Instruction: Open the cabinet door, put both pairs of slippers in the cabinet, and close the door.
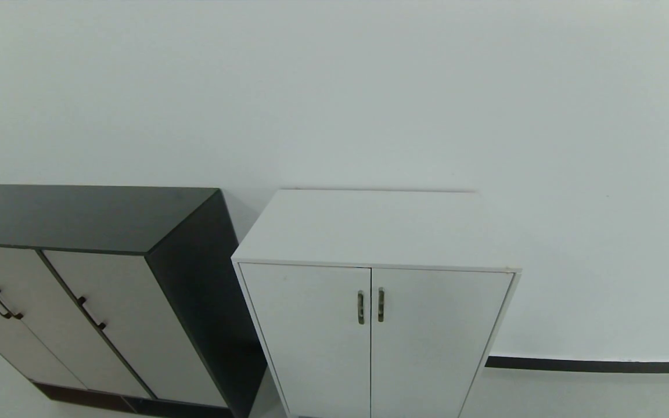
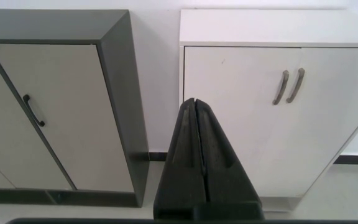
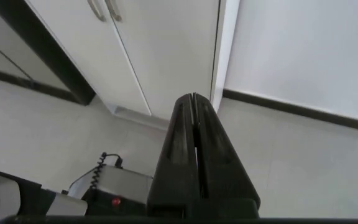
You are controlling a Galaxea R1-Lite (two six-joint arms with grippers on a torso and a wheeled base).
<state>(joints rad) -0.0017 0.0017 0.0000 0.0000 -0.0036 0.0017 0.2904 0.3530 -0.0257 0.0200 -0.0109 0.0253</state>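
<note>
At the far left of the head view stands a dark cabinet [image 1: 186, 302] with pale doors and black pulls [image 1: 1, 303]. The picture's edge cuts off its left side, and its foot runs out of the bottom.

Just beside it, with a narrow gap between them, is the white cabinet [image 1: 369, 229], set against the plain wall [image 1: 334, 87]. Both of its doors [image 1: 311, 342] are shut, so nothing inside can be seen. Two metal handles [image 1: 360, 307] sit side by side at the middle seam. The lower part of the cabinet is cut off in the head view.

In the left wrist view the left hand [image 2: 195, 107] hangs in front of the gap between the two cabinets. Its fingers are pressed flat together on nothing, and it covers the white cabinet's lower near corner.

In the right wrist view the right hand [image 3: 193, 99] is likewise closed tight and empty. It is over the floor [image 3: 303, 162] near the white cabinet's right bottom corner. That view cuts the handles off at its edge.

Farthest right in the head view, a black skirting strip [image 1: 578, 365] runs along the foot of the wall.
</note>
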